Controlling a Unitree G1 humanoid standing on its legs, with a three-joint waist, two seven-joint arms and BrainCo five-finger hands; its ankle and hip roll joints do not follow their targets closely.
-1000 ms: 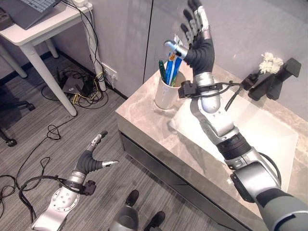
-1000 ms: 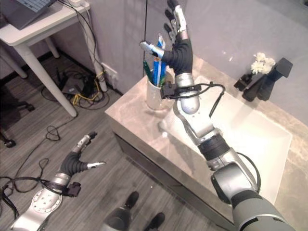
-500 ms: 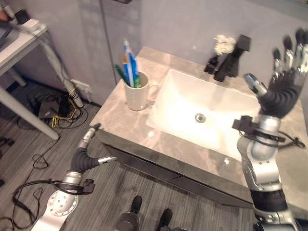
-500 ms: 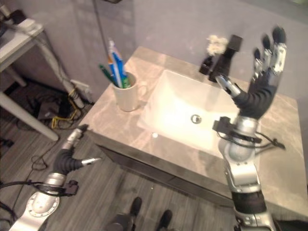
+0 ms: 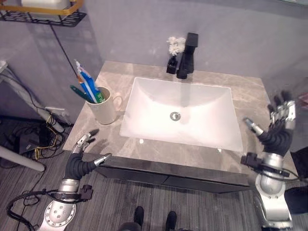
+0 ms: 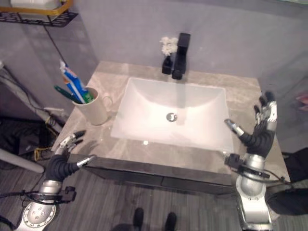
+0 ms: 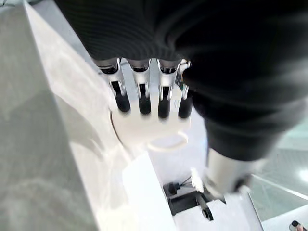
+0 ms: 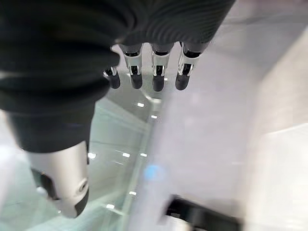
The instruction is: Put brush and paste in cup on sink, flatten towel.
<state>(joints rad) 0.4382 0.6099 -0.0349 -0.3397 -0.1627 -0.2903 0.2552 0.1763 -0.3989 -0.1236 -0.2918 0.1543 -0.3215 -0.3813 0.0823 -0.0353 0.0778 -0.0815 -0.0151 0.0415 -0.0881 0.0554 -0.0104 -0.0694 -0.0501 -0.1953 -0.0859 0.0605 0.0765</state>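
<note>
We see the cream ceramic cup (image 5: 104, 109) upright on the grey marble bench (image 5: 250, 98) left of the white sink (image 5: 183, 113), holding the blue-and-white paste tube (image 5: 88, 85) and green brush (image 5: 79, 92). Our left hand (image 5: 79, 161) and right hand (image 5: 276, 134) hover at the bench's front corners, fingers apart, holding nothing.

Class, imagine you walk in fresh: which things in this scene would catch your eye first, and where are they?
The white basin sunk in the grey stone counter, with a black tap at its back edge. Left of it stands a cream cup holding a toothbrush and paste tube. The left hand and right hand hang open at the counter's front corners.
</note>
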